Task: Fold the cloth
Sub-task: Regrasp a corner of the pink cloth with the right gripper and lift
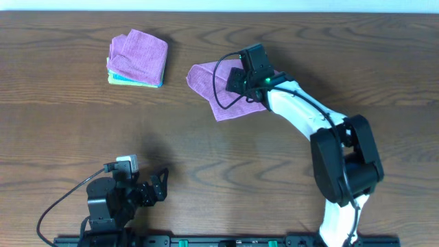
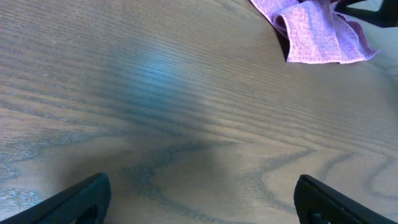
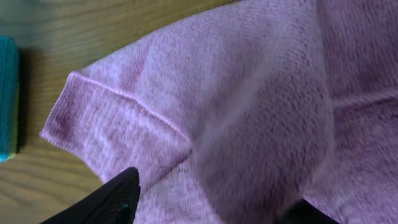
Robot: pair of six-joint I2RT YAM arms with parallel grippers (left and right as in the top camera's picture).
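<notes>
A purple cloth (image 1: 218,96) lies rumpled on the wooden table at centre back. It also shows in the left wrist view (image 2: 317,34) at the top right. My right gripper (image 1: 238,82) is down over the cloth's right half. In the right wrist view the cloth (image 3: 217,93) fills the frame, and a raised fold sits between the spread fingers of the right gripper (image 3: 214,208), which is open. My left gripper (image 1: 162,185) is open and empty near the front left of the table, and in its own view (image 2: 202,199) only bare wood lies between its fingers.
A stack of folded cloths (image 1: 137,58), purple on top with teal and yellow-green below, sits at the back left. Its teal edge (image 3: 6,93) shows at the left of the right wrist view. The right arm (image 1: 309,116) reaches diagonally across the table's right half.
</notes>
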